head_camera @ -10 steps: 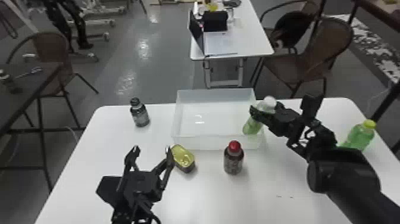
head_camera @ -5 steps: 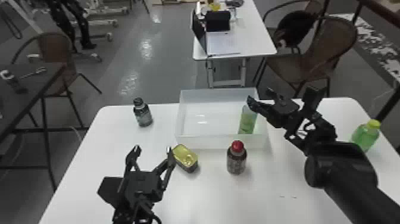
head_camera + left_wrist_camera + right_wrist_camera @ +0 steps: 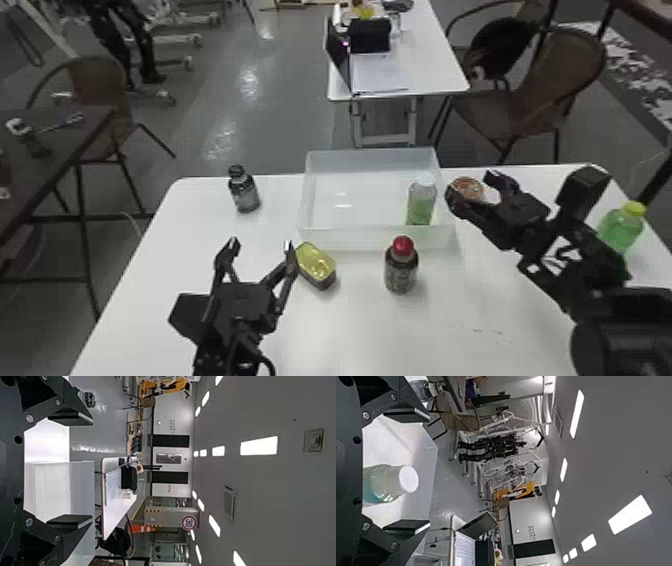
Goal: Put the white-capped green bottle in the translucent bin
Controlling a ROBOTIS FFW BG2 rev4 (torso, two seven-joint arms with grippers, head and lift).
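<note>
The white-capped green bottle stands upright inside the translucent bin, close to its right wall. Just right of the bin, my right gripper is open and apart from the bottle. In the right wrist view the bottle shows between the spread fingers of my right gripper, with nothing clamped. My left gripper is parked open at the table's front left; in the left wrist view, my left gripper has the bin beyond its fingers.
A red-capped dark bottle and a yellow-topped tin stand before the bin. A dark bottle is left of it. A round-topped can sits by the right gripper, and a yellow-capped green bottle stands at far right.
The right gripper has let go of the bottle and moved off to the right, out of the bin. The bottle went from tilted in its fingers to upright in the bin. The left arm kept still.
</note>
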